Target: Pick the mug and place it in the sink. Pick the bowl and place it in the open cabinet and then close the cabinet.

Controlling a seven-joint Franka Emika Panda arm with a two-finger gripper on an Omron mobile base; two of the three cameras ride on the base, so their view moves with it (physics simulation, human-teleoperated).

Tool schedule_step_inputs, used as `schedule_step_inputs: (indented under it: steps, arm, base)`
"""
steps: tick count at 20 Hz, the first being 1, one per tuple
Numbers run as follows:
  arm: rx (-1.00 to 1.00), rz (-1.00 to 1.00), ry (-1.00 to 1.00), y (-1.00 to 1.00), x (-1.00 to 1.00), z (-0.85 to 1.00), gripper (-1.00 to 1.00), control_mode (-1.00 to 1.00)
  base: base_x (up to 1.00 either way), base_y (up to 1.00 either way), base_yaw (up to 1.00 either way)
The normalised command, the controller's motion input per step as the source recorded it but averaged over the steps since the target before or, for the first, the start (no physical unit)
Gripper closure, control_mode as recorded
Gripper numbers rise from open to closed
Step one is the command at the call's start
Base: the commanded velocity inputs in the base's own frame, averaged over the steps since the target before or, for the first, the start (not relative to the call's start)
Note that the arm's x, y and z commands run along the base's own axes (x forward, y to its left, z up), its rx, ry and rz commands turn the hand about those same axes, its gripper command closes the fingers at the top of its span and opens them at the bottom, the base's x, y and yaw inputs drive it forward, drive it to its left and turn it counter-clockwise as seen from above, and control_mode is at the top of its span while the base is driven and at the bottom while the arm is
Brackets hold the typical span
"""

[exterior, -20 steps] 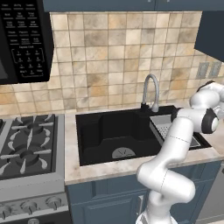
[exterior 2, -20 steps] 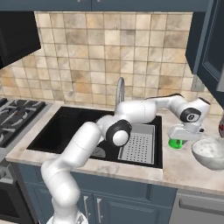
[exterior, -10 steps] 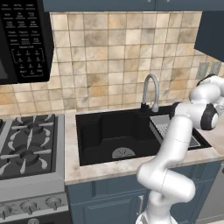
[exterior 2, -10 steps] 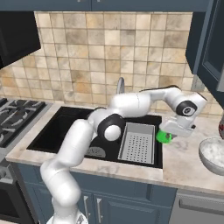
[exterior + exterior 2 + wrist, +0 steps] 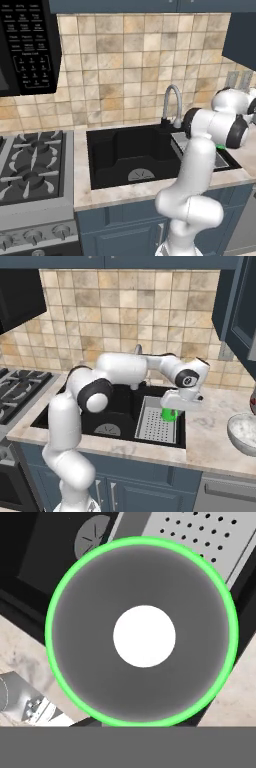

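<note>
Kitchen bench with recessed sink, 3 views. The gripper (image 5: 170, 410) hangs above the right end of the sink (image 5: 120, 406), its fingers pinched on the mug (image 5: 169, 414), which is lifted clear and sits over the right-hand part of the grey perforated tray (image 5: 155, 426), close to the basin's right rim. In the left base view only a green sliver of the mug (image 5: 220, 147) shows past the forearm, at the sink's right edge well to the right of the tap (image 5: 172, 104). The hand view looks straight down into the mug (image 5: 142, 632), its green rim ringing a grey interior with a white base; tray holes appear beyond one side of the rim and the round drain (image 5: 95, 537) beyond another.

Step in hand, as judged: part 1 of the task, carrying the mug to the sink; release not yet made. The next move calls for lowering the mug until it nears the tray or basin floor, then spreading the fingers and lifting straight off so the mug stays upright.

The bowl (image 5: 244, 432) waits near the bench's right end, well apart from the sink; the cabinet (image 5: 239, 306) door stands open above it.
</note>
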Motion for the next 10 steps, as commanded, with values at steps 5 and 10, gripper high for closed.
schedule_step_inputs:
  steps: [5, 10]
  arm:
    - [-0.22, 0.0, -0.01, 0.66, -0.41, 0.71, 1.0, -1.0]
    - [-0.12, 0.0, 0.01, 0.6, -0.38, 0.68, 1.0, -1.0]
  base:
    - [0.0, 0.0, 0.0]
    - [0.0, 0.0, 0.0]
